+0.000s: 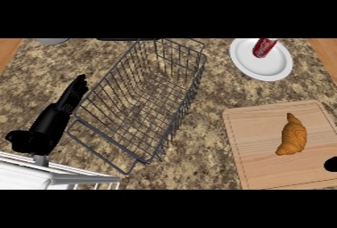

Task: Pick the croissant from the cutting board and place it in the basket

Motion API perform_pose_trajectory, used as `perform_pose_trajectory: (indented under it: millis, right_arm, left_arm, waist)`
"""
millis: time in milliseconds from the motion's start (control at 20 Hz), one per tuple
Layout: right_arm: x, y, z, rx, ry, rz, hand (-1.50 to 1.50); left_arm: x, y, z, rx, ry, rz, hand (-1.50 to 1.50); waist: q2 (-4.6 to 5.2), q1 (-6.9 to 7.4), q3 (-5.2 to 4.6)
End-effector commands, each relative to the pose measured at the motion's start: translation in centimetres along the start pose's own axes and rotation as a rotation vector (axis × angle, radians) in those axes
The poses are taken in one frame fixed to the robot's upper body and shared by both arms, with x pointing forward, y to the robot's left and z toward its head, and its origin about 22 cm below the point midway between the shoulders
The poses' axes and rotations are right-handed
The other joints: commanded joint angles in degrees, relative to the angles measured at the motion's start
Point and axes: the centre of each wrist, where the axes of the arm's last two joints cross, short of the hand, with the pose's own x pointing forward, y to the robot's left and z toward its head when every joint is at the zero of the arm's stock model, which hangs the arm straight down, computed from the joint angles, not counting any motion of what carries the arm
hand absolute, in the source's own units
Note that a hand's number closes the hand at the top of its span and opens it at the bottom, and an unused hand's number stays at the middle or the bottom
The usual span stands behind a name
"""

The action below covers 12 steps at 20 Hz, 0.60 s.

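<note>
Croissant (292, 135) untouched on cutting board (256, 147), right of frame. Wire basket (141, 102) at centre-left. Left hand (63, 111) beside basket, fingers straight. Right hand (331, 164) barely showing at right edge, fingers unreadable. Step judged: reach; next, close round croissant.

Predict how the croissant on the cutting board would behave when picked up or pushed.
The croissant lies flat on the cutting board, so it probably slides rather than rolls. Its tapered, curved ends could make a grasp slip. As pastry it is likely light and crushable.
</note>
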Motion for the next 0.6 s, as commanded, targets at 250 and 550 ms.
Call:
perform_pose_trajectory:
  millis: [250, 550]
  right_arm:
    - [-3.8, 5.9, -2.0, -0.019, 0.135, -0.032, -1.5]
    - [-5.6, 8.8, -2.4, -0.069, 0.128, -0.014, -1.5]
  left_arm:
    - [-1.0, -1.4, -1.2, -0.005, -0.026, 0.014, 0.0]
    - [0.6, -1.5, -0.2, 0.0, -0.02, -0.015, 0.0]
  waist:
    - [0.52, 0.27, 0.15]
    - [0.36, 0.58, 0.14]
